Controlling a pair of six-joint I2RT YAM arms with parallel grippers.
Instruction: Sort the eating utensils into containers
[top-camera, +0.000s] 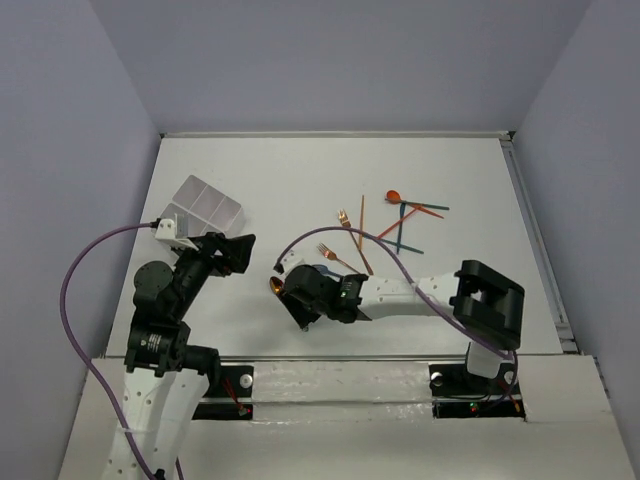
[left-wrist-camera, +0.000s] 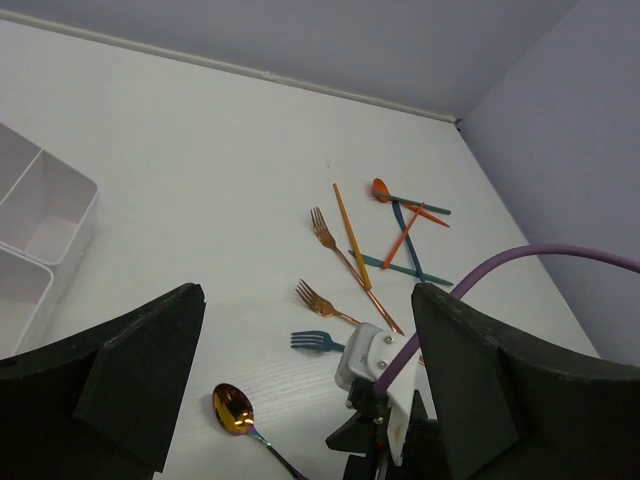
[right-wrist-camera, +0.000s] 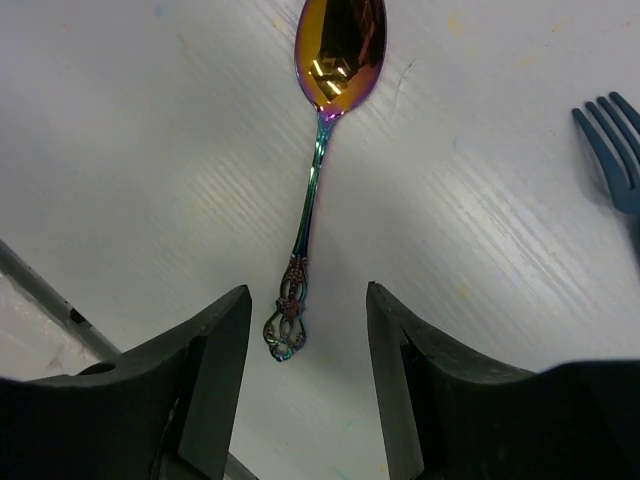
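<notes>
An iridescent gold-bowled spoon lies flat on the white table. My right gripper is open just above it, and the ornate handle end sits between the jaws, nearer the left one. From above, the spoon's bowl peeks out left of the right gripper. My left gripper is open and empty, hovering right of the white divided tray. A blue fork and a copper fork lie beside the spoon. Further utensils lie crossed at the back right.
The tray's compartments show at the left of the left wrist view. A second copper fork, an orange stick and an orange spoon lie beyond. The right arm's camera mount stands close. The table's near edge runs behind the gripper.
</notes>
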